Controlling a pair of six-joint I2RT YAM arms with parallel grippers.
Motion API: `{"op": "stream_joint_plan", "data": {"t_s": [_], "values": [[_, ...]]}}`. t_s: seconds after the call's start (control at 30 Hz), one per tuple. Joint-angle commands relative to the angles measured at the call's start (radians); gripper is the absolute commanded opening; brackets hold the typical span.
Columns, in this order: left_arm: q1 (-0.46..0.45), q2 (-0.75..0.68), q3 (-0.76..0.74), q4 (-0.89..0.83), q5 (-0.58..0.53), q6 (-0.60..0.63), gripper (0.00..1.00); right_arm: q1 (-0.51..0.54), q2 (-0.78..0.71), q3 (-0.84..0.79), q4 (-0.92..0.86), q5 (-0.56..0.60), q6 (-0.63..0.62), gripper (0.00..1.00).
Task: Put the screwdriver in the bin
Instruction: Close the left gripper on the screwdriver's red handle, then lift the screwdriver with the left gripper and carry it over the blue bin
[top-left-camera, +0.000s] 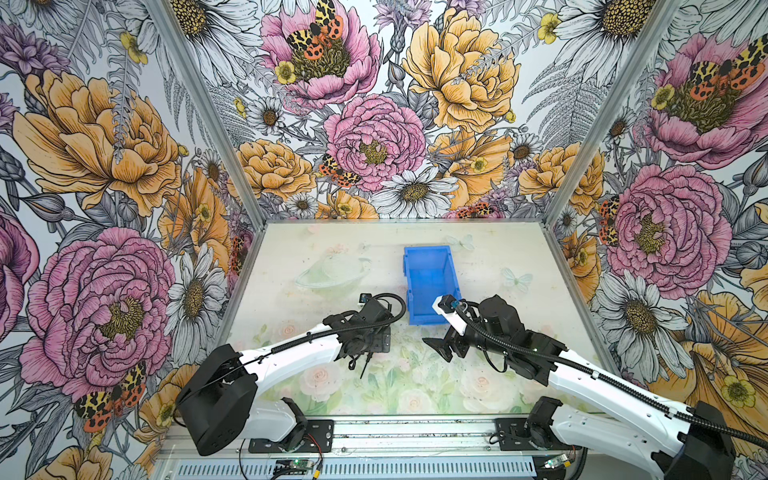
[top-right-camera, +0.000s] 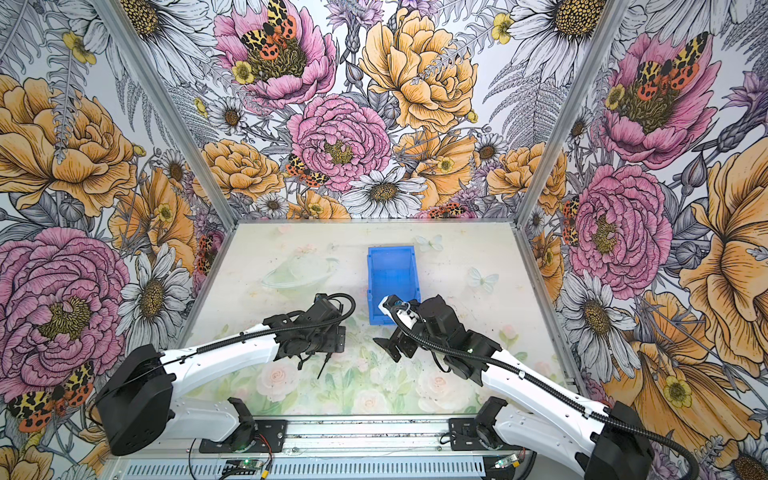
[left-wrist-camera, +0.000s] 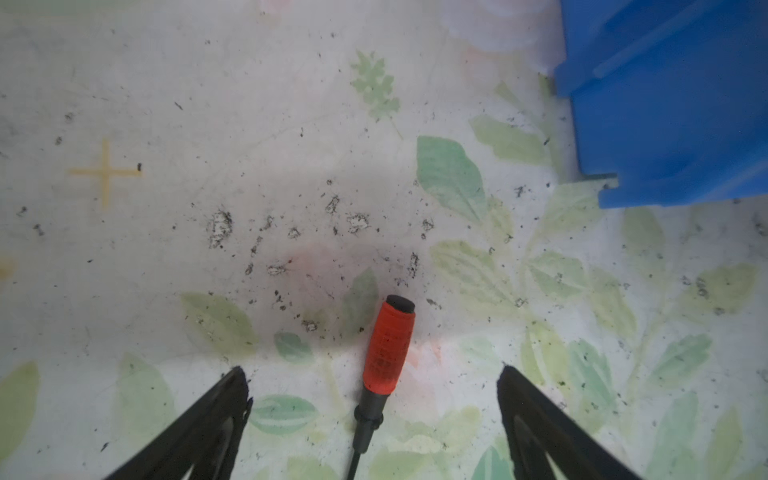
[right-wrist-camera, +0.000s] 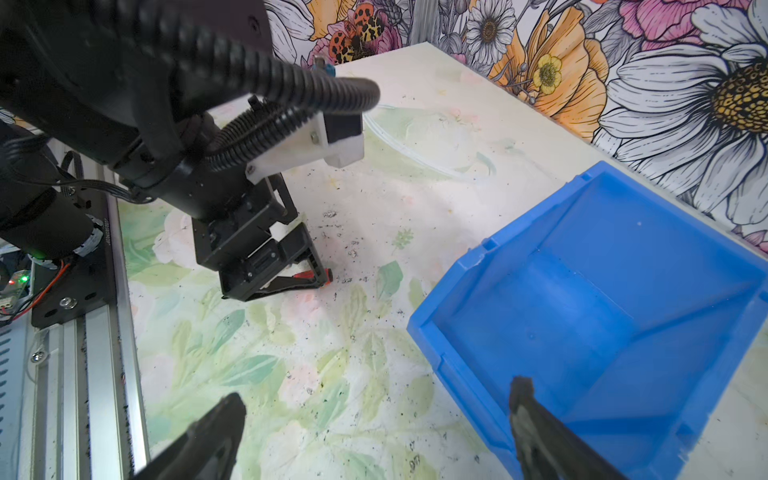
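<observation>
At the near edge of the worktop (top-left-camera: 291, 257), a metal rail (top-left-camera: 415, 434) is seen, and both arms are mounted on it. Just past the rail, on the left, the left tool (left-wrist-camera: 372, 372) is held low over the worktop with its jaws spread wide and released. The screwdriver (left-wrist-camera: 388, 349) is found lying flat on the worktop between the two black fingers (left-wrist-camera: 216, 415). A clear gap is left on either side of it, so nothing is grasped. The red-orange handle is pointed away from the tool's body, with its black end cap farthest out. The black collar and thin shaft are run back beneath the tool. Black specks are scattered over the faded leaf print around it. In the right wrist view, only a sliver of red is made out between those fingers.

On the right, at about the same depth, the right tool (right-wrist-camera: 377, 394) is likewise held released and empty, its fingers wide apart. One of its fingers is overlapped with the bin's lower front lip in the right wrist view. Whether the lip is touched cannot be told.

Farther back, near the middle of the worktop, the bin (top-left-camera: 406, 270) is stood upright, and its inside is shown as bare blue plastic. The screwdriver is placed outside the bin, near its front left corner and apart from it. Beyond the bin, the worktop is closed in by flower-printed walls (top-left-camera: 374, 124).
</observation>
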Motion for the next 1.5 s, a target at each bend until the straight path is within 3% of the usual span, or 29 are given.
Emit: {"op": "stream_joint_plan", "data": {"t_s": [0.0, 0.47, 0.83, 1.07, 1.27, 1.47], "values": [[-0.016, 0.032, -0.004, -0.013, -0.009, -0.024, 0.89, 0.002, -0.015, -0.021, 0.003, 0.001, 0.014, 0.99], [-0.020, 0.210, 0.061, -0.010, -0.013, 0.020, 0.68, 0.001, -0.017, -0.020, 0.001, 0.038, 0.005, 0.99], [-0.020, 0.216, 0.061, -0.004, -0.022, -0.011, 0.28, 0.000, -0.011, -0.009, 0.003, 0.038, -0.009, 1.00], [-0.023, 0.210, 0.084, -0.006, -0.018, -0.024, 0.12, -0.005, -0.024, -0.007, 0.002, 0.040, -0.011, 0.99], [-0.023, 0.192, 0.125, -0.009, -0.027, -0.024, 0.00, -0.013, -0.041, -0.010, 0.002, 0.057, -0.009, 0.99], [-0.011, 0.151, 0.184, -0.038, -0.048, 0.001, 0.00, -0.023, -0.047, -0.012, 0.004, 0.073, -0.001, 1.00]]}}
